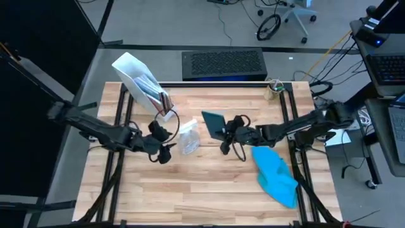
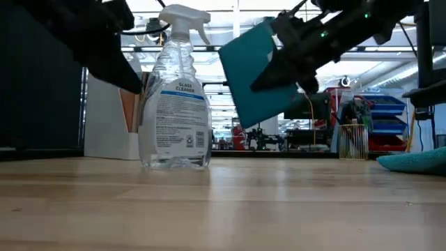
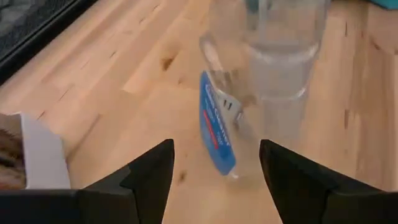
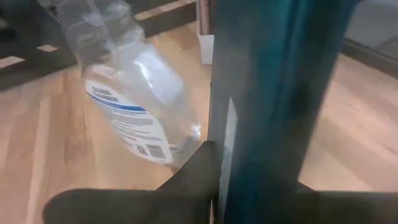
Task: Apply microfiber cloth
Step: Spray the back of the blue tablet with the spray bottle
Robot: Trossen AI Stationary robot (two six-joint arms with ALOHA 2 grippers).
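— Cloth location? The microfiber cloth (image 1: 276, 175) lies crumpled on the table (image 1: 209, 196), right of the glass-cleaner bottle (image 1: 188, 137).
— Claws? Right gripper (image 1: 223, 132) grasps a teal tablet (image 1: 214, 123) aloft; left gripper (image 1: 166, 144) released beside the bottle.

Lab/workshop: parts bins (image 2: 390, 111), office chair (image 1: 297, 16), cables.

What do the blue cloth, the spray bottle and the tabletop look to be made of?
The microfiber cloth: soft matte fabric, lying rumpled in folds. The spray bottle: clear glossy plastic, apparently; you see through it, with a white trigger head. The table: light wood planks, visible grain, slight sheen.
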